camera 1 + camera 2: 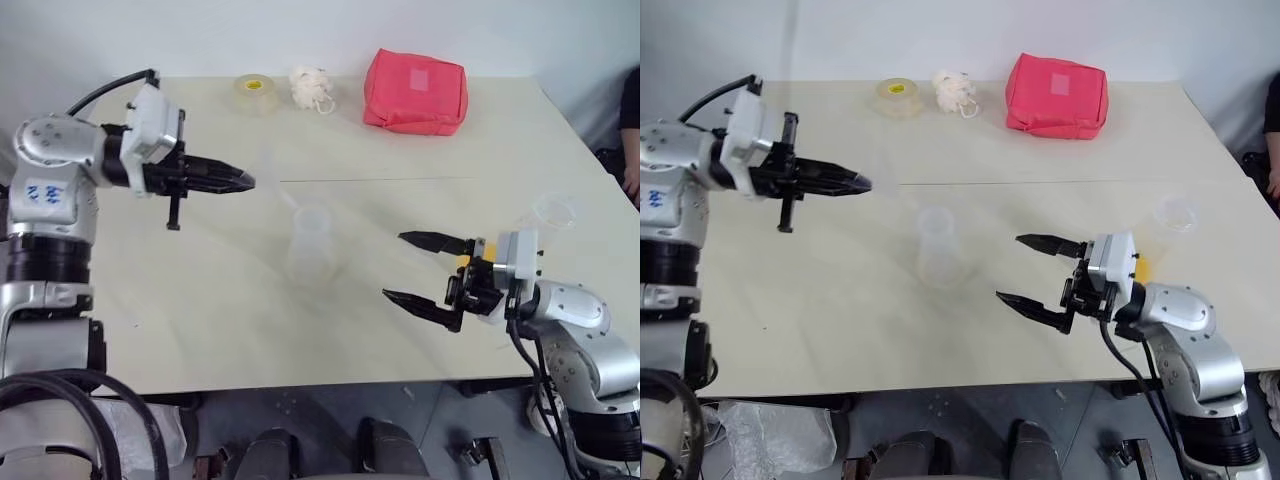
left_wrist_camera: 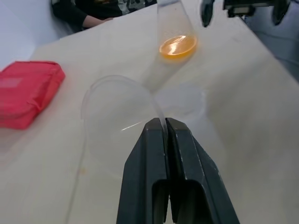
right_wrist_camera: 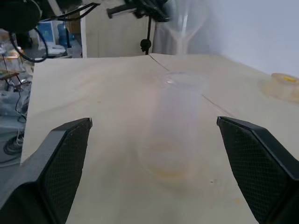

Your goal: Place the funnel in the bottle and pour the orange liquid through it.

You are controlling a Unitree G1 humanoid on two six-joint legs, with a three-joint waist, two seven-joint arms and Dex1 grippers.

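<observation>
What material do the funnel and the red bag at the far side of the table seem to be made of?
The funnel: most likely thin clear plastic, glossy; the table shows through it and its rim catches light. The red bag: seemingly soft matte fabric, padded; its corners are rounded and its surface dents slightly.

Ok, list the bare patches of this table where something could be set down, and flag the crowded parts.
Bare: the near strip of the table in front of the empty bottle, and the stretch under the left gripper. Crowded: the back edge with tape roll, white puff and red pouch; the right side around the right gripper.
</observation>
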